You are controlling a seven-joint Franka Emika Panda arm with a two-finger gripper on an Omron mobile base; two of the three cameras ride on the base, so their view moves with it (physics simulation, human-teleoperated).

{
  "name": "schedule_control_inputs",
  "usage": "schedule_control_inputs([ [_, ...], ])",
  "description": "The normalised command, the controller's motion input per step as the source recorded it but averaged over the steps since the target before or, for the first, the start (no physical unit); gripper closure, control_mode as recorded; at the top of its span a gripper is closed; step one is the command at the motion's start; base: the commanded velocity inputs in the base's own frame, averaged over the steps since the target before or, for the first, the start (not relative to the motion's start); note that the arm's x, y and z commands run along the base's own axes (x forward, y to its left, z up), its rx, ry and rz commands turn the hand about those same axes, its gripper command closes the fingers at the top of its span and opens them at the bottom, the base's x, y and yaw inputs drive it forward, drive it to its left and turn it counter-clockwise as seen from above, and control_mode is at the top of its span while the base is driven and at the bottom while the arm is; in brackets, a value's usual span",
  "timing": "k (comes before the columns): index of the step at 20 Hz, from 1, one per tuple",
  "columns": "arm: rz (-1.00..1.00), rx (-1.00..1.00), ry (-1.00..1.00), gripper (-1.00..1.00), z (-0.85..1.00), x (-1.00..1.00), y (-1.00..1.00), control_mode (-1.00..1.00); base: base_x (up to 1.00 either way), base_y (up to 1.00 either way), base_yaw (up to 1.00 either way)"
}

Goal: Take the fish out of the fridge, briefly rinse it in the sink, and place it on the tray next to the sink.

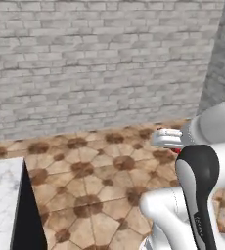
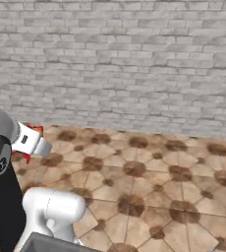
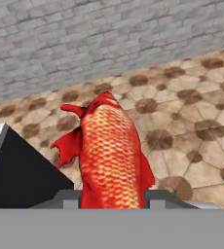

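My gripper [image 3: 113, 197] is closed on the fish [image 3: 109, 155], fingers [image 3: 67, 198] pressed to both its sides at the bottom of the hand view. The fish stands up out of my grip, red-orange scales facing the camera, small red fins sticking out left and right, pointed end at top. In the left base view red bits of it [image 1: 177, 150] show just beside my gripper [image 1: 164, 138], up in the air past my white arm. In the right base view the gripper [image 2: 36, 142] points right, with red fin tips poking out above and below it. Below and left in the hand view, a black cabinet side under a white marble counter edge [image 1: 2, 195]. Beyond that, brown patterned floor tiles [image 3: 192, 121]. Farthest back, a grey brick wall [image 2: 134, 64].
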Motion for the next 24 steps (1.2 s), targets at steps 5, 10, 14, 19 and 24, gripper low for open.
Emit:
schedule_control_inputs([
  [5, 0.0, 0.0, 0.0, 1.0, 0.0, 0.0, 0.0, 1.0, 0.0, 0.07, 0.95],
  [10, 0.0, 0.0, 0.0, 1.0, 0.0, 0.0, 0.0, 1.0, 0.0, -0.02, 0.89],
  [14, 0.0, 0.0, 0.0, 1.0, 0.0, 0.0, 0.0, 1.0, -0.04, 0.0, 0.94],
  [19, 0.0, 0.0, 0.0, 1.0, 0.0, 0.0, 0.0, 1.0, -0.39, -0.1, 0.85],
  [24, 0.0, 0.0, 0.0, 1.0, 0.0, 0.0, 0.0, 1.0, -0.39, -0.03, 0.88],
])
